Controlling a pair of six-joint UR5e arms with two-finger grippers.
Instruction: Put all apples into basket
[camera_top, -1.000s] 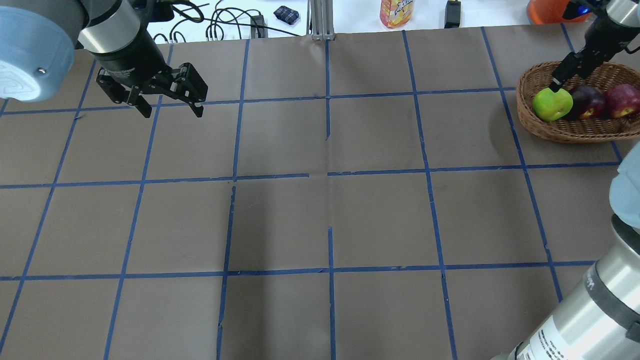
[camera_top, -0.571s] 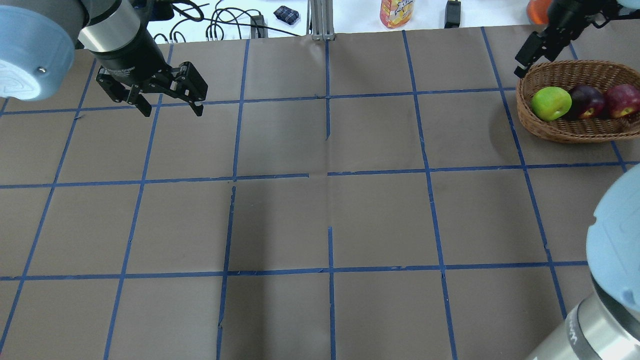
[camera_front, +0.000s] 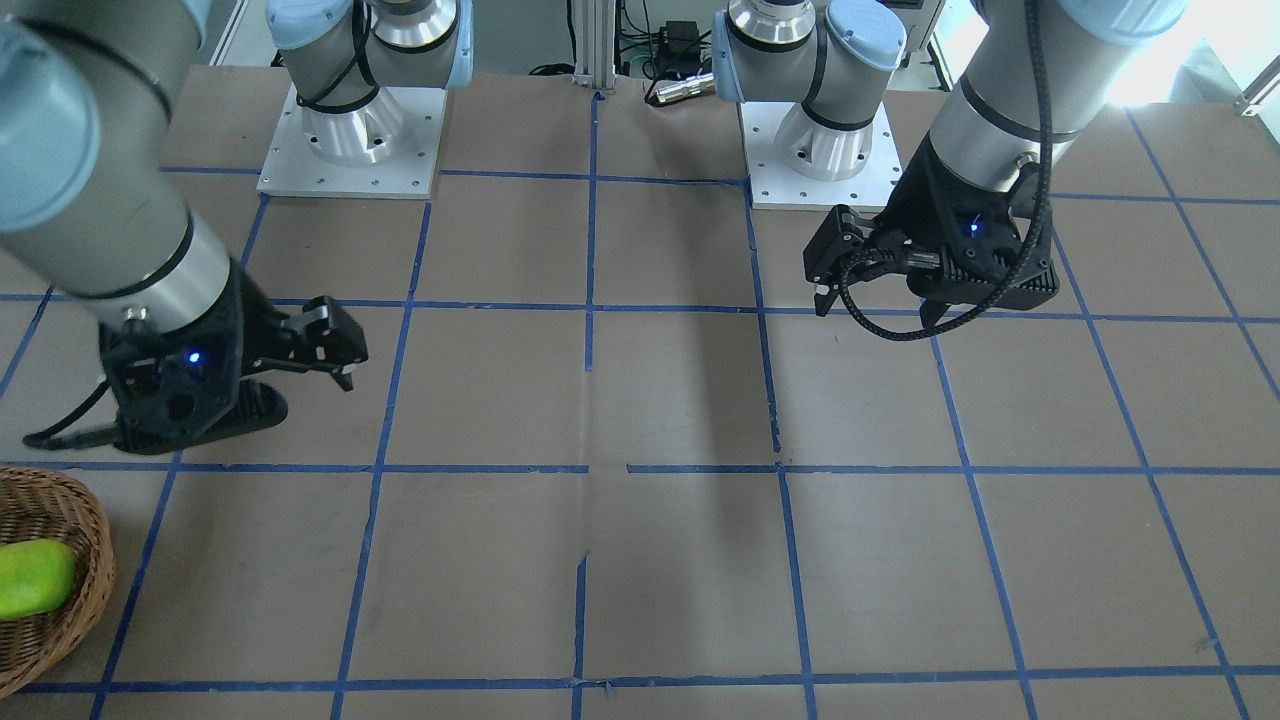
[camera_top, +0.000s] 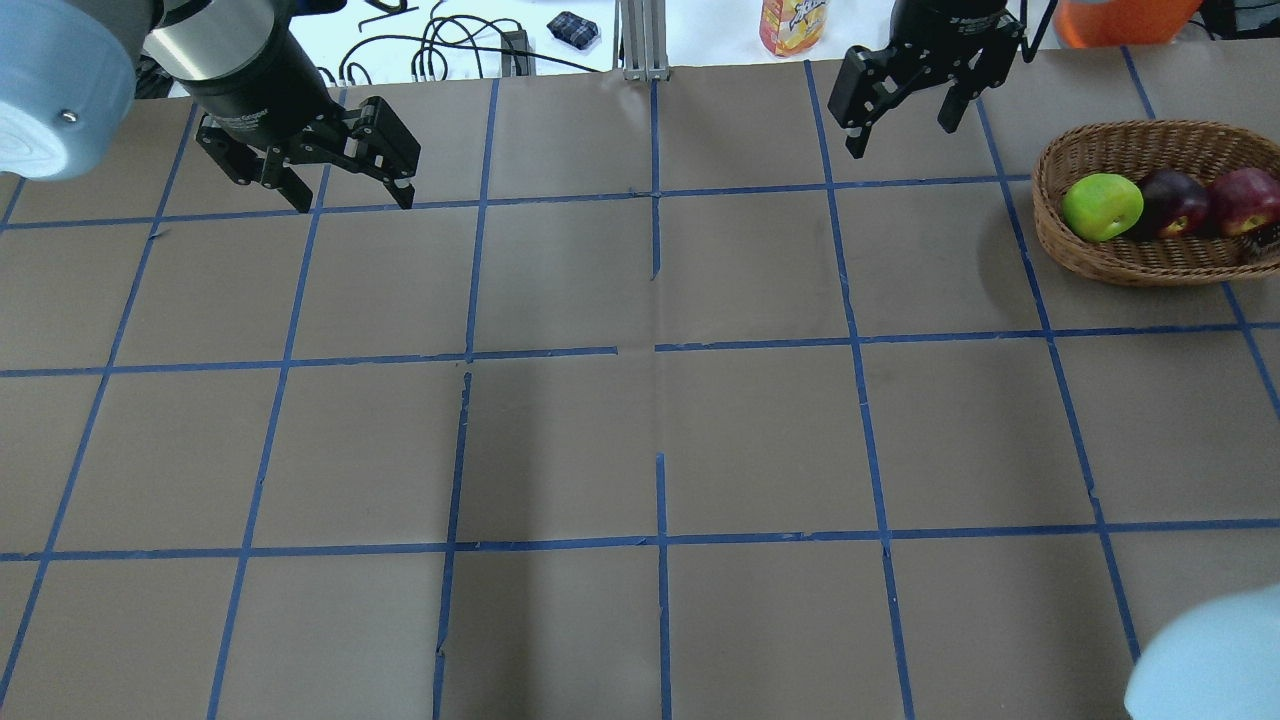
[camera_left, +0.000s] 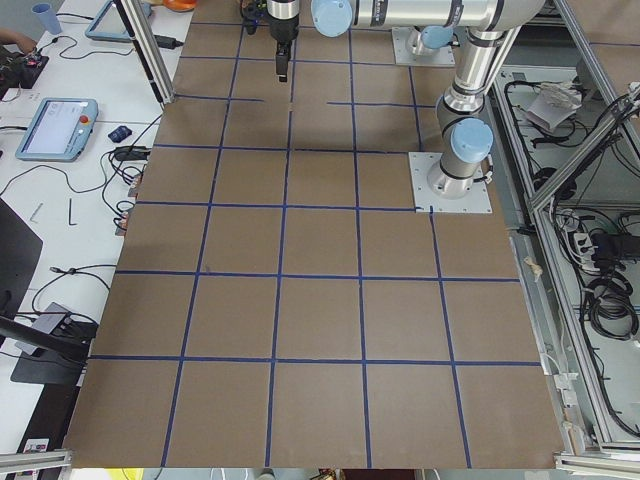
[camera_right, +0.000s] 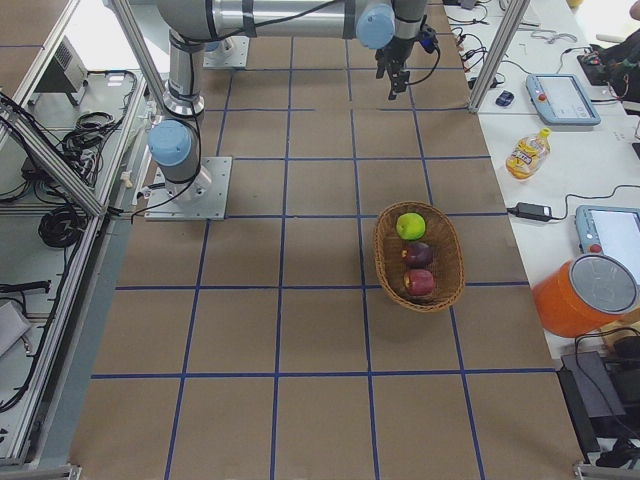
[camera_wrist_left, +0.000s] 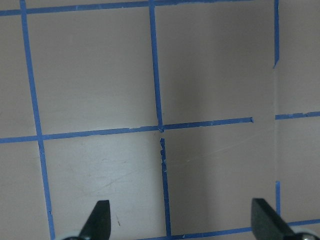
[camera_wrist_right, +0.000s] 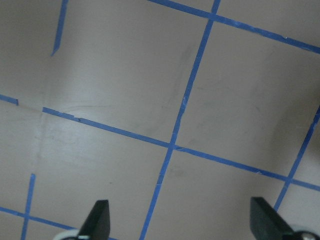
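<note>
The wicker basket (camera_top: 1140, 262) stands at the far right of the table. In it lie the lime green apple (camera_top: 1102, 206), the maroon apple (camera_top: 1172, 202) and the red apple (camera_top: 1240, 198). The exterior right view shows the basket (camera_right: 452, 262) with the green (camera_right: 410, 225), maroon (camera_right: 417, 254) and red (camera_right: 420, 283) apples in a row. My right gripper (camera_top: 900, 138) is open and empty, above the table left of the basket. My left gripper (camera_top: 352, 204) is open and empty at the far left. Both wrist views show only taped table between open fingers (camera_wrist_left: 100, 215) (camera_wrist_right: 102, 215).
Blue tape lines (camera_top: 655, 350) mark a grid on the brown table. Past the far edge are a juice bottle (camera_top: 793, 25), cables (camera_top: 450, 45) and an orange bucket (camera_top: 1120, 20). The front-facing view shows the basket's edge (camera_front: 70, 520) with the green apple (camera_front: 35, 578).
My right gripper has left the green apple in the basket and moved up and to the left, clear of the basket. The left gripper has shifted slightly toward the far edge.
</note>
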